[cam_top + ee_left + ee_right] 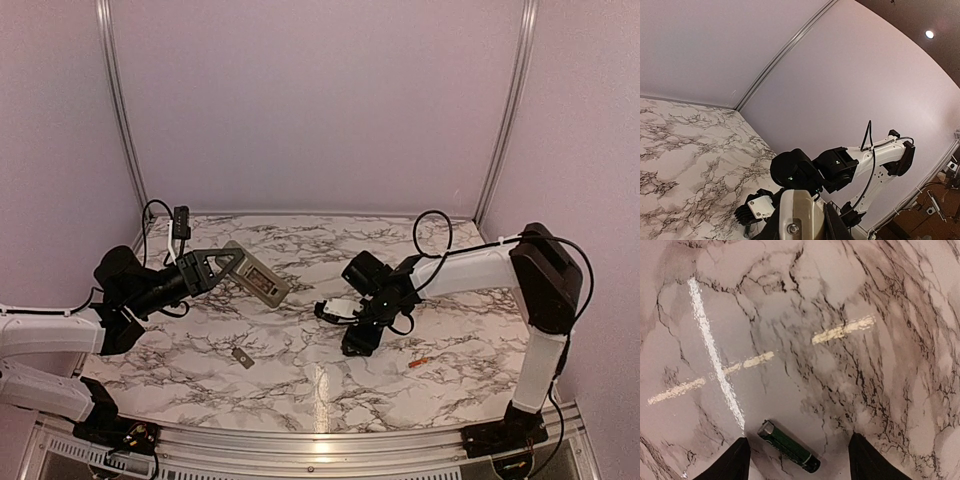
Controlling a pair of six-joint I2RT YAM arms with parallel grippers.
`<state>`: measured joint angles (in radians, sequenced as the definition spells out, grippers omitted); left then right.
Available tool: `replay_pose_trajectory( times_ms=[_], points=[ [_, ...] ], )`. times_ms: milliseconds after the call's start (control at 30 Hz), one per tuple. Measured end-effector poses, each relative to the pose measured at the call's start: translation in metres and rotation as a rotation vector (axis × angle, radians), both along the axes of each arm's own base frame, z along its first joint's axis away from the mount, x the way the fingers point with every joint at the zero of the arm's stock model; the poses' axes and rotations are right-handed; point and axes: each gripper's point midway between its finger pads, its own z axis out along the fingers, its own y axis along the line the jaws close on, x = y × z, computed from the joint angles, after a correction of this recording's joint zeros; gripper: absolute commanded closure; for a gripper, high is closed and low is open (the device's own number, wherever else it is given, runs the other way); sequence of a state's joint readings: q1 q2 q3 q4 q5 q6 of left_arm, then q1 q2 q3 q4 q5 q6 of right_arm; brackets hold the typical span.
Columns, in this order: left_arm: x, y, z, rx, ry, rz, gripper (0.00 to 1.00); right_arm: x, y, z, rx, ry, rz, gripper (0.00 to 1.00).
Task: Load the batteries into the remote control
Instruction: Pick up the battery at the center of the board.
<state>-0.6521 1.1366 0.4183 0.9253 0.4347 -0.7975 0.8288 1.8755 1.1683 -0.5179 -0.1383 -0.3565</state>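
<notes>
No battery is loaded yet. The left claw point(222, 264) is clamped on the remote control point(258, 276), which appears raised off the counter point(300, 390). The right claw point(798, 438) stands wide astride the dark battery point(788, 446), which lies ungripped on the counter. The orange battery point(420, 363) lies well apart. The grey cover point(243, 356) is off.

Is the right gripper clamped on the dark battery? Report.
No, the battery lies on the table between open fingers, touching neither.
</notes>
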Motion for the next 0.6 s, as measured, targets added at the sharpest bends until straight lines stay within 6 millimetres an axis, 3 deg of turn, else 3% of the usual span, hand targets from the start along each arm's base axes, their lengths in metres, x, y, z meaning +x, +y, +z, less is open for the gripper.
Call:
replay_pose_trajectory(
  times_ms=[233, 467, 600],
  points=[
    [0.008, 0.009, -0.001, -0.021, 0.036, 0.041, 1.0, 0.0, -0.001, -0.003, -0.004, 0.009, 0.036, 0.44],
    [0.016, 0.021, -0.021, -0.037, 0.123, 0.1, 1.0, 0.005, 0.007, -0.004, 0.009, 0.018, 0.057, 0.72],
    [0.017, 0.032, -0.026, -0.055, 0.15, 0.159, 1.0, 0.002, 0.009, -0.003, 0.022, 0.035, 0.065, 0.76]
  ],
)
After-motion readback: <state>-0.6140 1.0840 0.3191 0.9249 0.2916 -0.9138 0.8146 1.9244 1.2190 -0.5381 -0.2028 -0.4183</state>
